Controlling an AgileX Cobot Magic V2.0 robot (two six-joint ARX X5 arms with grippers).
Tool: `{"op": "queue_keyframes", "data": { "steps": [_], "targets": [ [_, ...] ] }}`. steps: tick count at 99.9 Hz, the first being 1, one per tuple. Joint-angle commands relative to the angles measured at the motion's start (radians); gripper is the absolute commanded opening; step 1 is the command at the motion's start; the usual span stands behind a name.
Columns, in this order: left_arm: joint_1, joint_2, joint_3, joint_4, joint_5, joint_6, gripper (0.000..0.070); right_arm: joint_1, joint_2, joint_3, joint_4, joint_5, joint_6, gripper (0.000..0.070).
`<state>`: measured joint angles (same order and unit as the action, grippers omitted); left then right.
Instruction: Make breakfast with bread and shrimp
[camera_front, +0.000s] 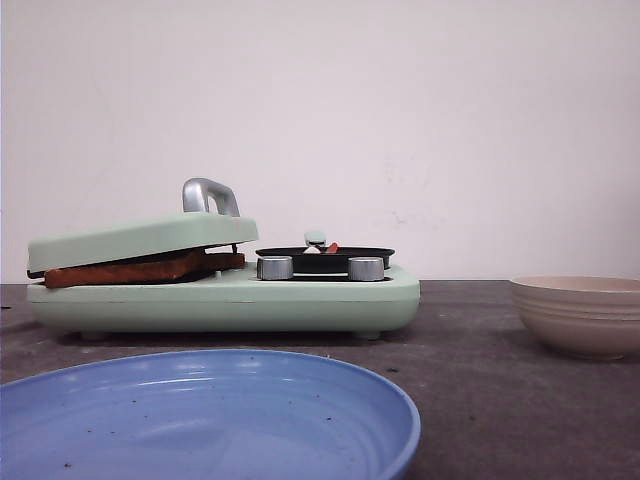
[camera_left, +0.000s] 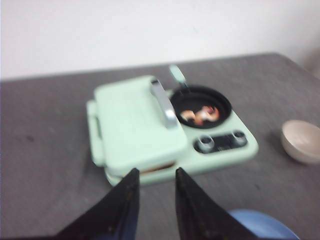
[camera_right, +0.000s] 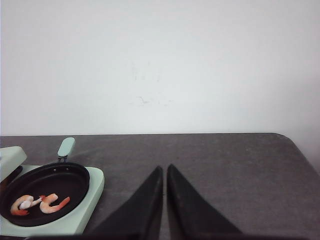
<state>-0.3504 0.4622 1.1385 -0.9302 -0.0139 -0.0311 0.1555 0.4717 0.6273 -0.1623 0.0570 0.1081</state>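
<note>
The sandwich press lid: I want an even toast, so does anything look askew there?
Yes. The lid sits tilted, not flush, propped on the bread, whose dark brown edge sticks out the front.

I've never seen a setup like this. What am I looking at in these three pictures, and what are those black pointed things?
It is a two-armed robot making breakfast. One camera looks forward over the table; the others ride on the wrists. The black points are its grippers: the left gripper open, the right gripper nearly closed, both holding nothing. On the table is a green breakfast maker with bread under its lid and shrimp in its small pan. A blue plate and a beige bowl wait nearby.
</note>
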Motion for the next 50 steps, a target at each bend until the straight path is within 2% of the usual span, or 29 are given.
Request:
{"op": "queue_keyframes", "data": {
  "steps": [1,13,20,27,36,50],
  "targets": [
    [0.021,-0.008,-0.064,0.11,0.035,0.098,0.0057,0.0,0.002,0.006,0.013,0.003,-0.008,0.0004],
    [0.089,-0.072,-0.286,0.416,0.15,0.172,0.0057,0.0,0.002,0.006,0.013,0.003,-0.008,0.0004],
    [0.129,-0.118,-0.436,0.599,0.219,0.176,0.0057,0.0,0.002,0.006,0.013,0.003,-0.008,0.0004],
    [0.16,-0.164,-0.568,0.734,0.245,0.175,0.0057,0.0,0.002,0.006,0.013,0.003,-0.008,0.0004],
    [0.182,-0.228,-0.698,0.813,0.248,0.175,0.0057,0.0,0.002,0.006,0.013,0.003,-0.008,0.0004],
    [0.189,-0.313,-0.824,0.809,0.247,0.173,0.0057,0.0,0.002,0.007,0.013,0.003,-0.008,0.0004]
  ]
}}
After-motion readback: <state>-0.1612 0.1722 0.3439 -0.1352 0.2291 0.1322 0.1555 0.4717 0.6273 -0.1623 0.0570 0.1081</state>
